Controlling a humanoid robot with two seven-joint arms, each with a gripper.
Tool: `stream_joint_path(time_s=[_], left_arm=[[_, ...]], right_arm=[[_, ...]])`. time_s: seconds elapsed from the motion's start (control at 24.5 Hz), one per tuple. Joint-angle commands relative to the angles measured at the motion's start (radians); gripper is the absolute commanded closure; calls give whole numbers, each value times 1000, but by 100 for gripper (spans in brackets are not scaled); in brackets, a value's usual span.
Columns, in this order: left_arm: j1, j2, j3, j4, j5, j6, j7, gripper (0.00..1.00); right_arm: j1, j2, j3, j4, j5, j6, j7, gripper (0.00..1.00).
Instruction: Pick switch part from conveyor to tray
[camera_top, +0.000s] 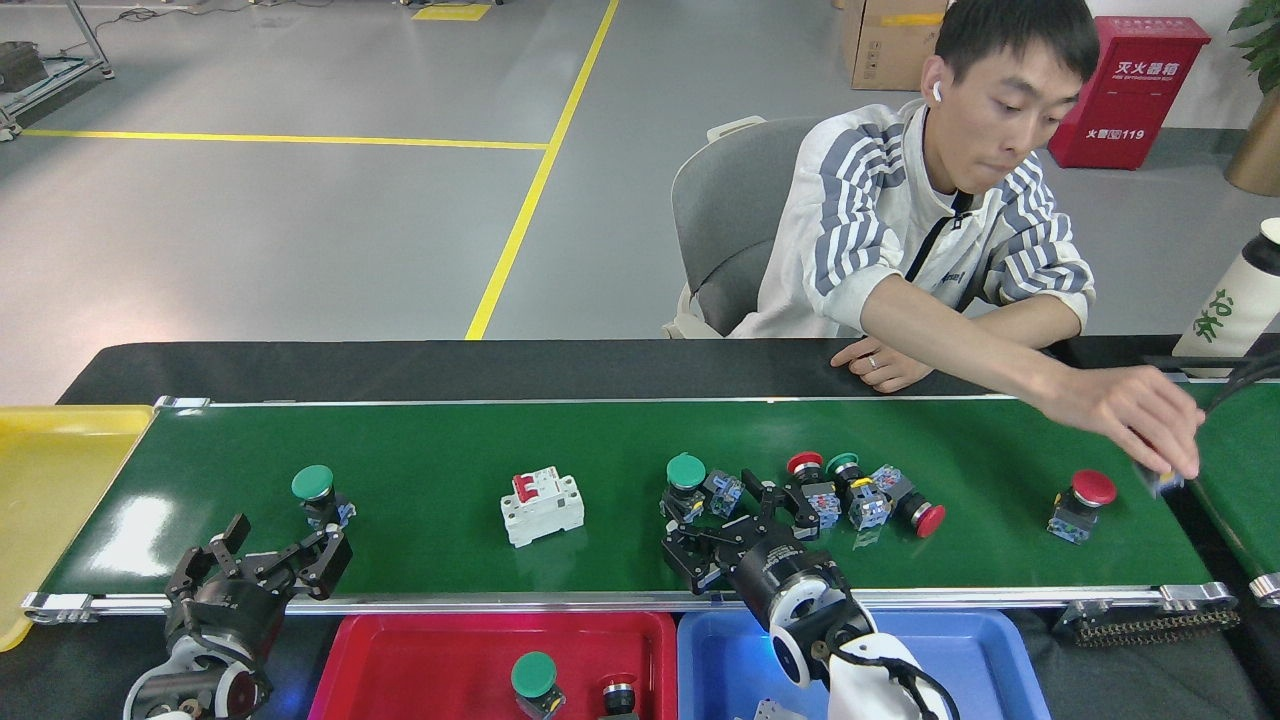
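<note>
Floor (300, 220): smooth grey, fills the upper left and centre of the frame, lightly glossy. Yellow lines (535, 190): one diagonal from top centre down to the table edge, one horizontal across the upper left, meeting it. Yellow patch (450, 10): top centre. Metal frame (85, 40): top left corner, partly cut off. Chair (730, 230): grey, padded, centre right. Cardboard box (890, 40): top right of centre. Red cabinet (1140, 90): upper right, white lettering. Planter (1258, 150): gold, right edge, leaves above. Tabletop (450, 370): black, mid-frame band.
</note>
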Motion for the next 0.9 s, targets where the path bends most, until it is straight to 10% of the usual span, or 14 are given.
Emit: stream_joint_path(time_s=[0.0, 0.25, 0.45, 0.61, 0.86], left_arm=[[-45, 16, -4, 20, -1, 13, 15, 0], [-107, 68, -69, 153, 4, 11, 61, 24], [-104, 85, -78, 159, 7, 1, 64, 93], [-88, 83, -78, 155, 11, -10, 64, 95], [-2, 105, -63, 58, 105, -67, 64, 95]], right_arm=[[-66, 35, 11, 66, 2, 2, -11, 6], [-181, 45, 139, 229, -21, -4, -37, 98], [-181, 45, 145, 214, -46, -5, -37, 98], [-181, 45, 149, 186, -46, -12, -52, 98], [-20, -14, 217, -167, -44, -163, -48, 98]])
